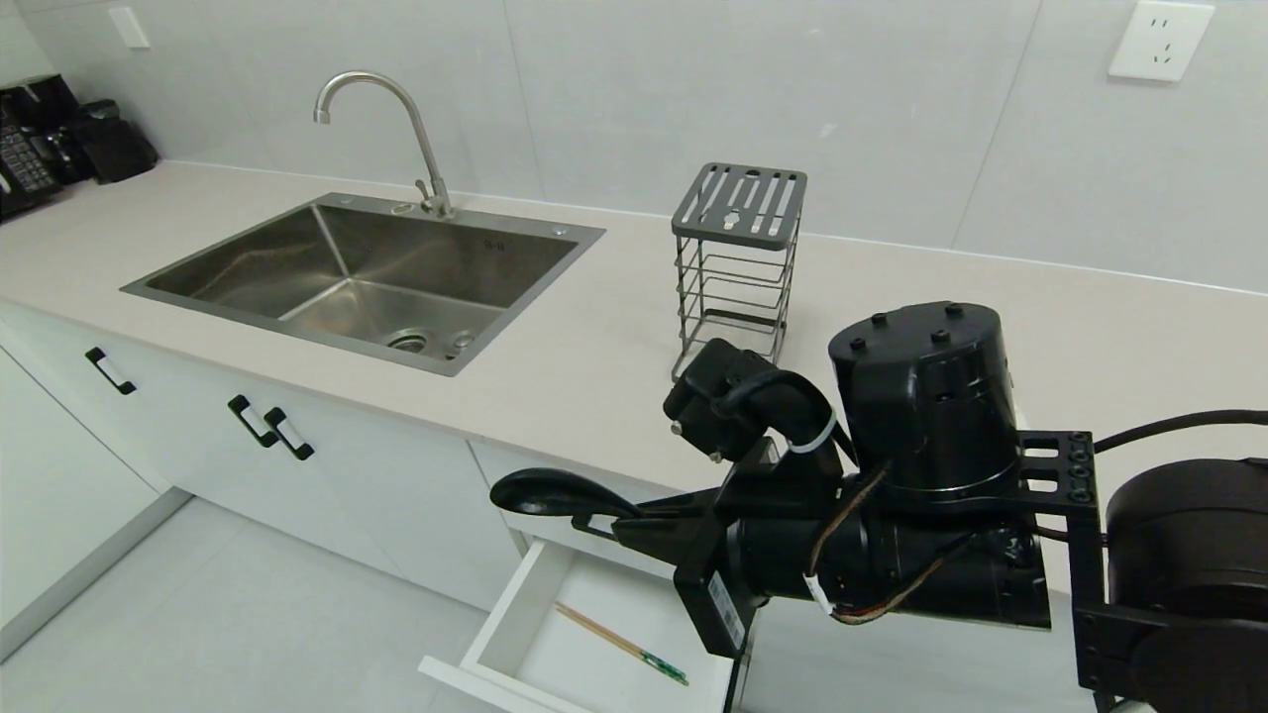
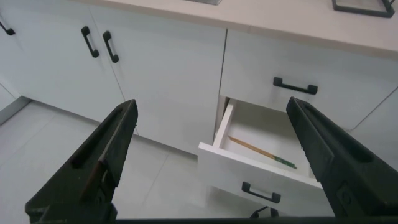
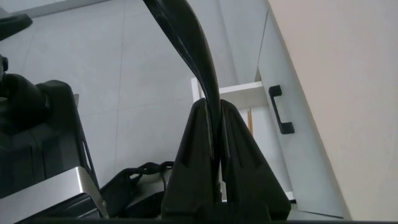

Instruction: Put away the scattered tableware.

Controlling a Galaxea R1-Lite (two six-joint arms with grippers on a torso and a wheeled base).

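Though its label is illegible, right end effector grips spoon.

No text can be read. A small mark on the sink back wall is too tiny to make out.

A steel sink with curved faucet sits in the beige counter, wall socket above

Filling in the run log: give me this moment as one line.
right gripper: shut on black spoon, by open drawer | chopsticks: in drawer | left gripper: open, empty
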